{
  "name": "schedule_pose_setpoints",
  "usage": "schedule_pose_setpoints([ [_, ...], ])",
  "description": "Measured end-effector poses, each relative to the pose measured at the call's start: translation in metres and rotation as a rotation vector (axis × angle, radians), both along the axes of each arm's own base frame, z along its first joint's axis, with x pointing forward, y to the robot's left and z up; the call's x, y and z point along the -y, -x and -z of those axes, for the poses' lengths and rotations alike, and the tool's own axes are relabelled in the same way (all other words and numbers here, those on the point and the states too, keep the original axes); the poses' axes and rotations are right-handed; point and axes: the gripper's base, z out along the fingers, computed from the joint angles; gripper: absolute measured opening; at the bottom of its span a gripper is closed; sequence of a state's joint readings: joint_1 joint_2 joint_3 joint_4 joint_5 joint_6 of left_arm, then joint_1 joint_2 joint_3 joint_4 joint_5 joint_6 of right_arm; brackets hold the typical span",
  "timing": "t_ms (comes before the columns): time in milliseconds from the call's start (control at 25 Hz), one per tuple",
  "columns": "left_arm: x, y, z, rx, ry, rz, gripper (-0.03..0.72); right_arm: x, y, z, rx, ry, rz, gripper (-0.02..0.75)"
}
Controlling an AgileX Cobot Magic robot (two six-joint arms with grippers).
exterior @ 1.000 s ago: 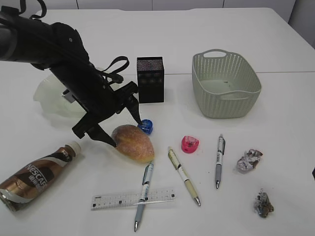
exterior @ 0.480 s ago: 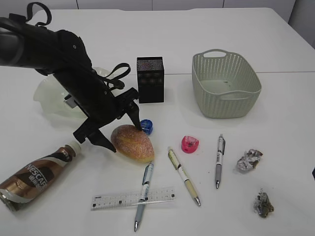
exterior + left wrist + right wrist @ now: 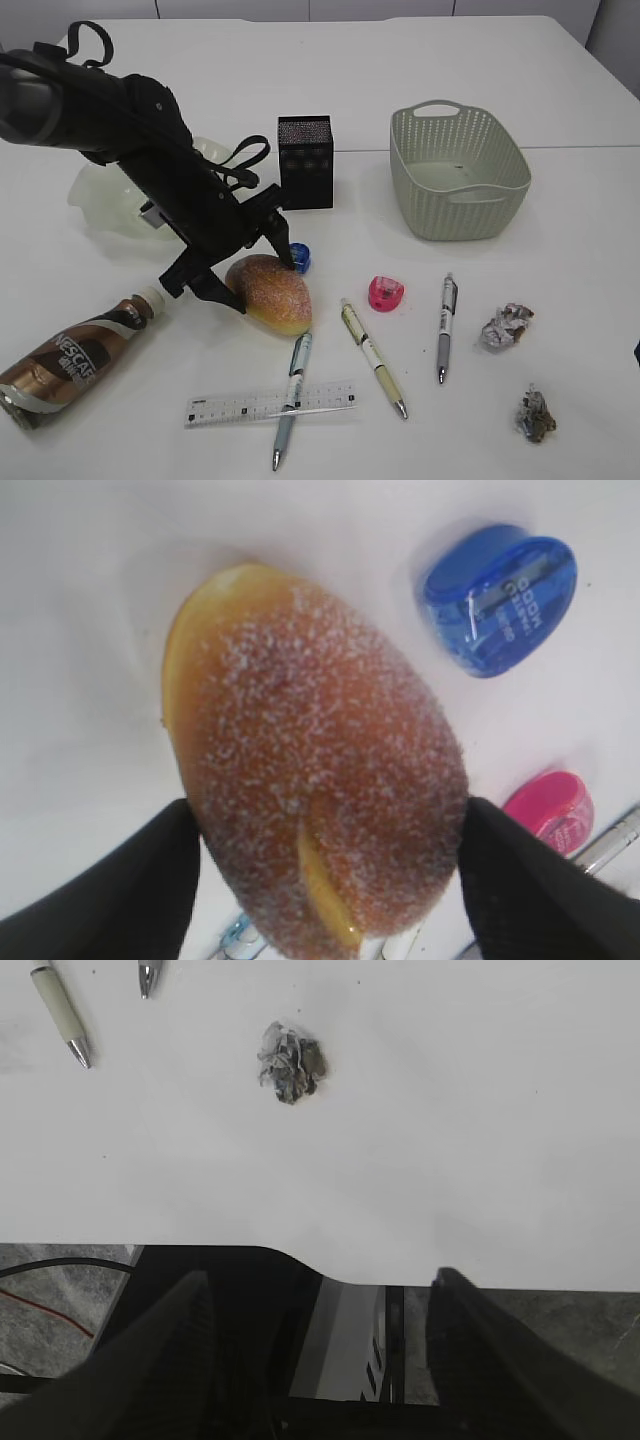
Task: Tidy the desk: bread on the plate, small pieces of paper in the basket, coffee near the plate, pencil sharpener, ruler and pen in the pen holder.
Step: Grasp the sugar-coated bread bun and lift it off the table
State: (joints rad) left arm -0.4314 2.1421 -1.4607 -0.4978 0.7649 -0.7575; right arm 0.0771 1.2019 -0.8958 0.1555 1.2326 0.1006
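Pincer, left (image 3: 325, 850): jaws spread wide, one dark finger (image 3: 110, 885) on either flank of the bread roll (image 3: 315, 780), straddling it. Whether the pads touch the crust yet I cannot tell; nothing reads as lifted. In the exterior view the left pincer (image 3: 252, 272) sits low over the roll (image 3: 270, 291), which rests on the tabletop (image 3: 560, 230).

Key relation: roll lies directly between the fingers, its long axis running away from the wrist, so the jaws span the short width. Closing looks like the next call.

Roll: oval, brown, sugar-dusted crust, pale yellow underside showing at the far edge, a small split near the wrist end. Probably soft; a hard squeeze would dent it.

Outward: blue pencil sharpener (image 3: 500, 600) just beyond the roll to the right, pink sharpener (image 3: 550, 810) further off the right finger. Translucent plate (image 3: 95, 195) lies behind the left arm, well apart from the roll.

Right pincer (image 3: 320, 1340): open, empty, hanging off the tabletop edge, a crumpled paper scrap (image 3: 290, 1062) ahead of it. Left arm is plainly the nearer to the bread.
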Motion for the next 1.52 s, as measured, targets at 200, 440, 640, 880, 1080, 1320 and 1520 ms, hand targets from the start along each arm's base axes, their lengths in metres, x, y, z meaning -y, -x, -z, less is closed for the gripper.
schedule_pose_setpoints([
  [200,0.0,0.0,0.0,0.001,0.0,0.002,0.466,0.0,0.0,0.0,0.0,0.0,0.0,0.489],
  [440,0.0,0.0,0.0,0.01,-0.002,0.022,0.214,0.0,0.0,0.0,0.0,0.0,0.0,0.489],
  [640,0.0,0.0,0.0,0.033,-0.008,0.073,0.194,0.0,0.0,0.0,0.0,0.0,-0.001,0.489],
  [880,-0.004,0.003,0.0,0.023,-0.022,0.171,0.187,0.0,0.0,0.0,0.002,0.0,-0.004,0.489],
  [1080,-0.01,0.004,-0.005,0.007,-0.111,0.311,0.181,0.0,0.0,0.0,0.002,0.0,-0.004,0.489],
  [1320,-0.018,-0.005,-0.026,0.019,-0.247,0.431,0.179,0.0,0.0,0.0,0.002,0.0,-0.004,0.489],
  [1520,-0.016,-0.009,-0.041,0.015,-0.256,0.468,0.179,0.0,0.0,0.0,0.002,0.0,-0.004,0.489],
])
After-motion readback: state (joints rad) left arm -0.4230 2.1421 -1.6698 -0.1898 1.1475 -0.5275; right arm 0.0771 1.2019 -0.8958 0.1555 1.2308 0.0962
